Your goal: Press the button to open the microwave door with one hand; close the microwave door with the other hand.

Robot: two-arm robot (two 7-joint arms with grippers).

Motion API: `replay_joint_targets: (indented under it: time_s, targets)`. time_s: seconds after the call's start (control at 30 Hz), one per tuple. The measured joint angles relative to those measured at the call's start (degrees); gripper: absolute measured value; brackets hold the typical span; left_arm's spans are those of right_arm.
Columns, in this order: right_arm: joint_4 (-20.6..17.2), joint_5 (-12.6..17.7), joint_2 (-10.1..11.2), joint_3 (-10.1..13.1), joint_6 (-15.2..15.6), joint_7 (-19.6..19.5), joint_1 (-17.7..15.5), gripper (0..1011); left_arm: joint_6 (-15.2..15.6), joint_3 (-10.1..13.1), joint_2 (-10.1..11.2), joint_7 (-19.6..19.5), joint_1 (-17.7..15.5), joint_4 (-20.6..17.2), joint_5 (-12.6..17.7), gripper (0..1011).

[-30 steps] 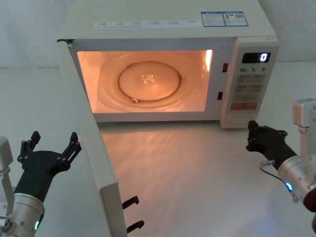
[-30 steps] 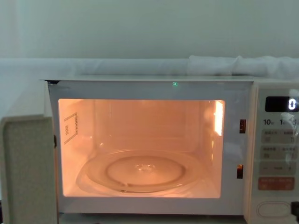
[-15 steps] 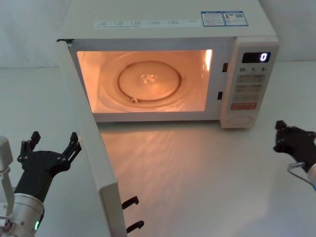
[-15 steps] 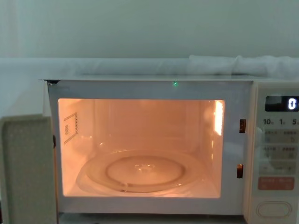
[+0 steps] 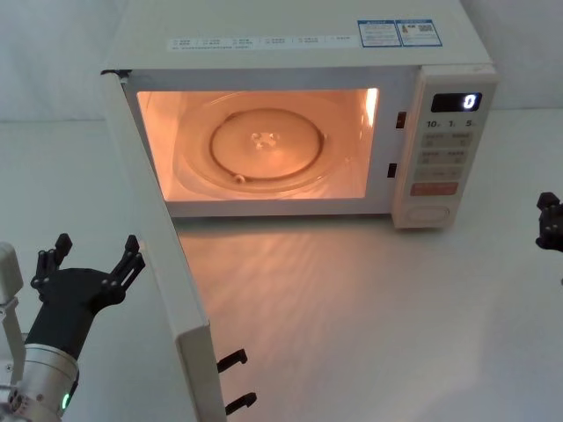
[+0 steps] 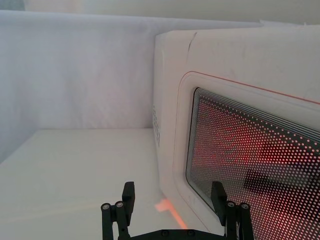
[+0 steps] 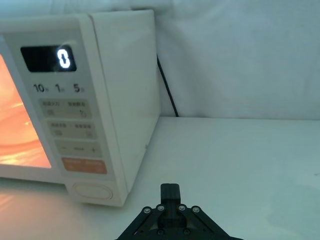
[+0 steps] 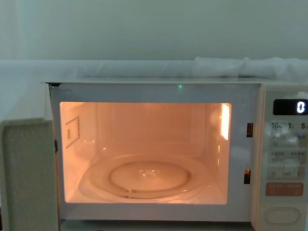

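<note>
Left gripper (image 5: 88,264), fingers spread and empty, sits just outside the open door (image 5: 163,264); right gripper (image 5: 550,221), edge-cropped, looks closed.

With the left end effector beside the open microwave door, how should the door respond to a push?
The microwave door looks rigid, so it would probably swing on its hinge rather than flex. The open left end effector sits outside it; the smooth face may let fingers slide.

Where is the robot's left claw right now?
In the head view the left gripper sits low on the robot's left, fingers open, just outside the swung-open microwave door, facing its outer face.
</note>
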Motion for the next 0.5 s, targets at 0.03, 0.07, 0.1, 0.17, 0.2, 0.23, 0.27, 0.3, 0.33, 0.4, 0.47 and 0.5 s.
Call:
replay_joint_targets:
  time_s: [0.03,0.07,0.1,0.17,0.2,0.23,0.27,0.3,0.33,0.4,0.47,0.5]
  targets:
    - [0.0,0.4,0.2,0.1,0.1,0.2,0.1,0,0.0,0.0,0.0,0.0,0.0,0.0,0.0,1001]
    - [0.0,0.7,0.3,0.2,0.2,0.3,0.1,0,0.0,0.0,0.0,0.0,0.0,0.0,0.0,1001]
    - [0.0,1.2,0.5,0.2,0.3,0.6,0.2,0,0.0,0.0,0.0,0.0,0.0,0.0,0.0,1001]
    - [0.0,2.7,1.0,0.3,0.7,1.7,0.3,0,0.0,0.0,0.0,0.0,0.0,0.0,0.0,1001]
    - [0.0,3.3,1.1,0.3,0.9,2.2,0.4,0,0.0,0.0,0.0,0.0,0.0,0.0,0.0,1001]
    - [0.1,4.4,1.4,0.3,1.3,3.1,0.4,0,0.0,0.0,0.0,0.0,0.0,0.0,0.0,1001]
    - [0.1,4.4,1.4,0.3,1.3,3.1,0.4,0,0.0,0.0,0.0,0.0,0.0,0.0,0.0,1001]
    - [0.2,5.6,1.8,0.3,1.8,4.0,0.5,0,0.0,0.0,0.0,0.0,0.0,0.0,0.0,1001]
    - [0.3,6.1,1.9,0.2,2.0,4.4,0.5,0,0.0,0.0,0.0,0.0,0.0,0.0,0.0,1001]
    - [0.3,6.9,2.1,0.1,2.4,4.9,0.5,0,0.0,0.0,0.0,0.0,0.0,0.0,0.0,1001]
    - [0.2,7.8,2.4,-0.1,2.7,5.3,0.2,0,0.0,0.0,0.0,0.0,0.0,0.0,0.0,1001]
    - [0.0,8.2,2.6,-0.3,2.9,5.5,-0.1,0,0.0,0.0,0.0,0.0,0.0,0.0,0.0,1001]
